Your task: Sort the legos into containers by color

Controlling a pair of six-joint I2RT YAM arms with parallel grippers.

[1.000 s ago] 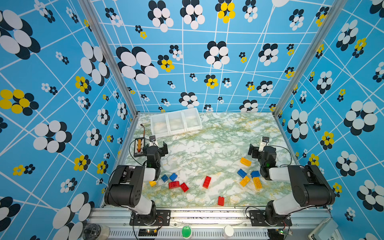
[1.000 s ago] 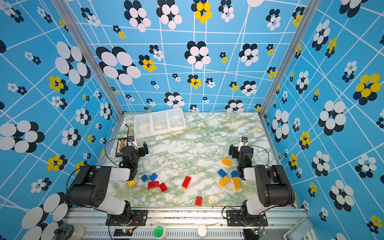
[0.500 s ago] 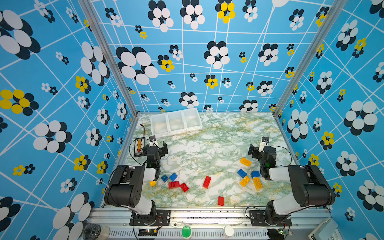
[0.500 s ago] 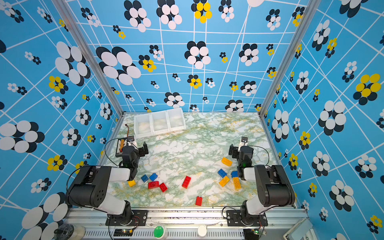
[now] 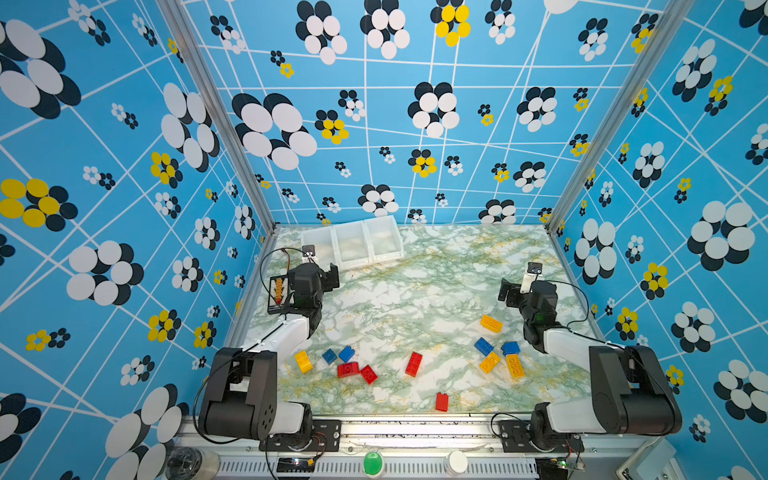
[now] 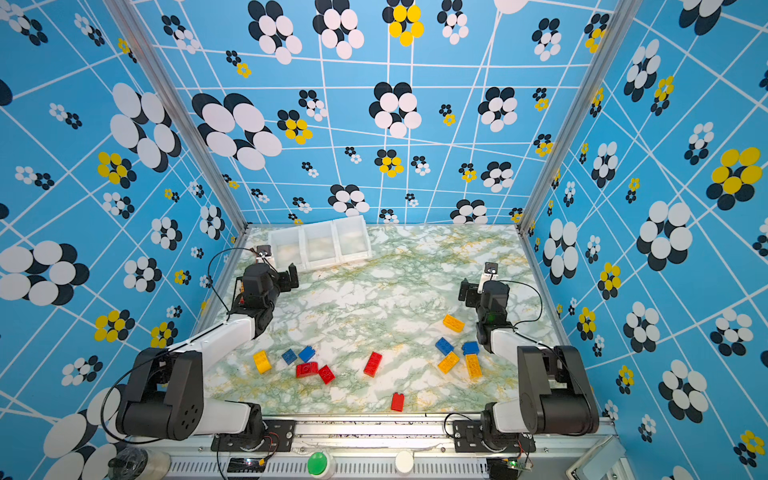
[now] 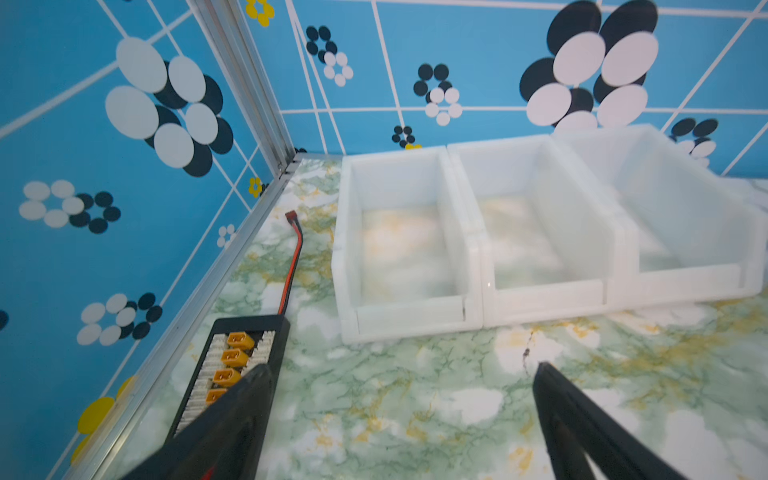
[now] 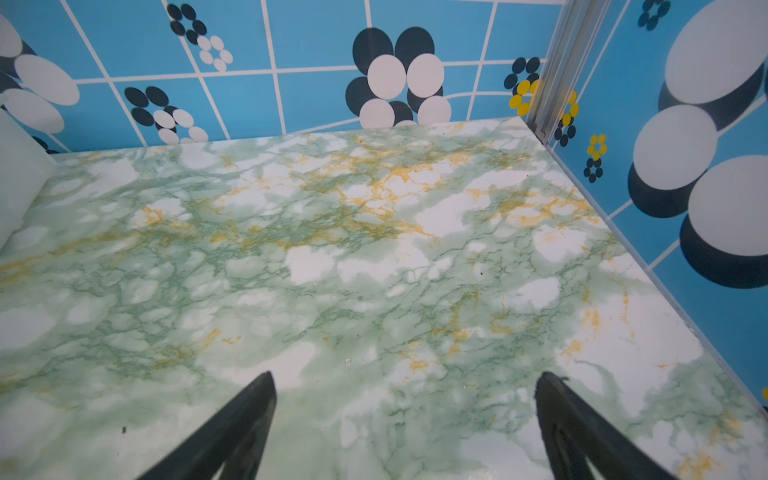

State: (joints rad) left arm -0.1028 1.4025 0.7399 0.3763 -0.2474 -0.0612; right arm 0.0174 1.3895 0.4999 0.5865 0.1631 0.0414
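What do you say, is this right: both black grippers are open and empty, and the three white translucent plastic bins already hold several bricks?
No: the three white translucent plastic bins hold nothing, as the left wrist view shows; the coloured studded bricks lie on the marble table. Left gripper and right gripper are open and empty.

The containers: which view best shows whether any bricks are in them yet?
Left wrist view: it looks closely into all three containers, which appear empty. Both top views show them small and far; the right wrist view catches only a blurred corner.
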